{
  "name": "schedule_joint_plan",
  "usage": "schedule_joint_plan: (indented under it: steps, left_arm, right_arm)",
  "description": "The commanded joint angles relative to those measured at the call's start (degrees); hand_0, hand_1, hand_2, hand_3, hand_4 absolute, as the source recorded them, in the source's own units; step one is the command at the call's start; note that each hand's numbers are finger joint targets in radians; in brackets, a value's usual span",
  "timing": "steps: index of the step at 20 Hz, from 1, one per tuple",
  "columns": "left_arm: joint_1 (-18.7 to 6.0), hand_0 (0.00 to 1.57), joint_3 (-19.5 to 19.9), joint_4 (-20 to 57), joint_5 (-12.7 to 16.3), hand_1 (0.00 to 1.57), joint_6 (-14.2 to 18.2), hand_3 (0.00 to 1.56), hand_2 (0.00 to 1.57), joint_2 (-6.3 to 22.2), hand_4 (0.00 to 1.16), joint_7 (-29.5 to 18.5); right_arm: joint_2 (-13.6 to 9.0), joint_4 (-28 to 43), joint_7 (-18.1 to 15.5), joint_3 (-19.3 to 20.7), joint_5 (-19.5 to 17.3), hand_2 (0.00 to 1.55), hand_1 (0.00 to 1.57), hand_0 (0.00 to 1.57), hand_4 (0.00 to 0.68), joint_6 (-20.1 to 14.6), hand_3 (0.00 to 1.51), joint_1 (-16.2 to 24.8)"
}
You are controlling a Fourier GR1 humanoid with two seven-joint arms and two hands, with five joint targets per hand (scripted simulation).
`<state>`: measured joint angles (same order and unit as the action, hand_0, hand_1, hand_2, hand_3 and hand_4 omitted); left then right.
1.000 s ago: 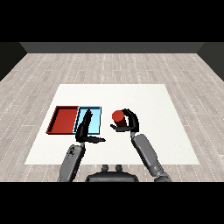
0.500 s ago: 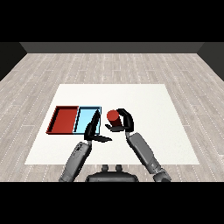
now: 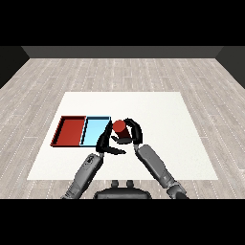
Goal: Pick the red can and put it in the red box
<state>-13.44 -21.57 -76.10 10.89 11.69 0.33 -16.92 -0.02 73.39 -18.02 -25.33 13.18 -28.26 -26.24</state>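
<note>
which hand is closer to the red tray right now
Left. The left hand hovers by the light blue tray, next to the red tray; the right hand holds the red can farther right.

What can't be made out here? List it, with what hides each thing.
Head view only:
- Red can: lower body hidden by the right hand curled round it.
- Whether the can is lifted or resting on the table: cannot tell.
- Light blue tray: near right corner covered by the left hand.
- Red tray: shows nothing inside.

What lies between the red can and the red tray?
In the head view, the light blue tray lies between the red can and the red tray.
</note>
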Motion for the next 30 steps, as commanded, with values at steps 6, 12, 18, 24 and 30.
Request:
schedule_joint_plan:
  steps: [6,12,18,24,30]
  left_arm:
    - [-4.2,0.00,-2.6,6.7,3.9,0.00,0.7,0.00,0.00,-0.3,0.00,-2.7]
    - [-3.4,0.00,-7.3,4.7,6.2,0.00,3.9,0.00,0.00,-0.3,0.00,-2.1]
    - [-7.0,0.00,-5.1,6.2,7.2,0.00,2.7,0.00,0.00,-0.3,0.00,-1.0]
    - [-8.6,0.00,-6.5,7.6,7.1,0.00,4.4,0.00,0.00,-0.3,0.16,-2.8]
    - [-8.0,0.74,-6.0,9.1,7.0,0.74,18.3,0.71,0.89,-0.3,0.82,-1.6]
  right_arm:
    - [0.0,2.3,-2.2,-4.5,1.5,1.44,1.44,1.44,0.630,-1.3,1.38,3.5]
    - [0.0,-1.6,-0.9,-5.7,7.0,1.44,1.48,1.48,0.621,-3.6,1.37,-3.9]
    - [0.0,-1.8,1.2,-8.2,6.9,1.45,1.50,1.50,0.618,-7.4,1.38,-7.7]
    - [0.0,-2.6,-3.5,-13.6,11.3,1.46,1.48,1.48,0.642,-8.5,1.37,-4.0]
    - [0.0,-3.6,-2.8,-9.9,8.4,1.45,1.47,1.47,0.626,-4.9,1.37,-5.0]
